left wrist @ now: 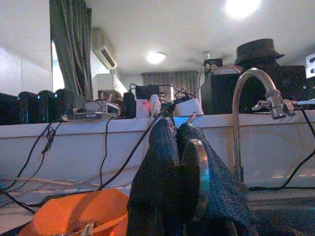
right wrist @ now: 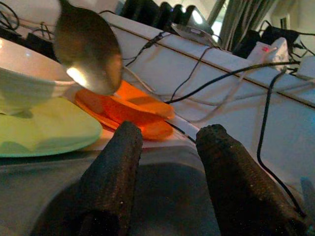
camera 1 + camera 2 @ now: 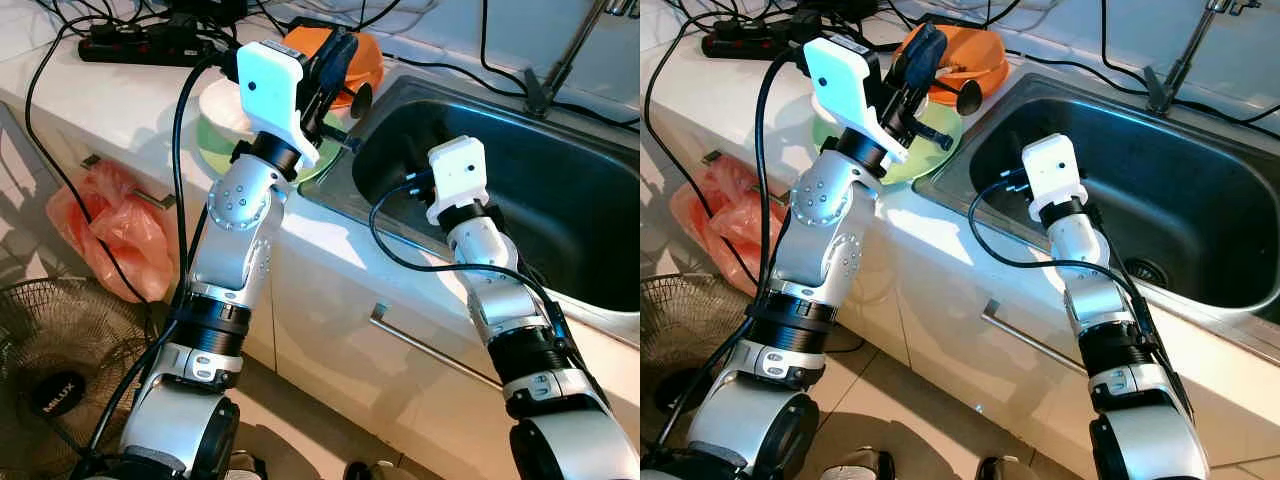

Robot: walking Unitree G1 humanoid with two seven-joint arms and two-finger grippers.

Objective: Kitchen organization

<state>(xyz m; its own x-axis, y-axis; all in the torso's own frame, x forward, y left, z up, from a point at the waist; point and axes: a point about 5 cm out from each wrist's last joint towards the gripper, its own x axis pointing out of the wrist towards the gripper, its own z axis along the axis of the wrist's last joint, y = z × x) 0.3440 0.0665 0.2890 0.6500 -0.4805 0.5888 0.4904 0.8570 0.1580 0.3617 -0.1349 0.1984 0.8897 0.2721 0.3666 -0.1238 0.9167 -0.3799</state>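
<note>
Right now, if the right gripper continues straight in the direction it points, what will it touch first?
Probably the far wall of the sink, below the orange dish. The right gripper is open and aims across the basin toward that edge; depth is unclear, so it might pass above the rim.

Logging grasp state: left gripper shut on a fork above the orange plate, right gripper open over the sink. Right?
Not quite. The left gripper is shut on a spoon, not a fork; the right wrist view shows its round bowl. The rest holds: it hangs above the orange plate, and the right gripper is open over the sink.
</note>
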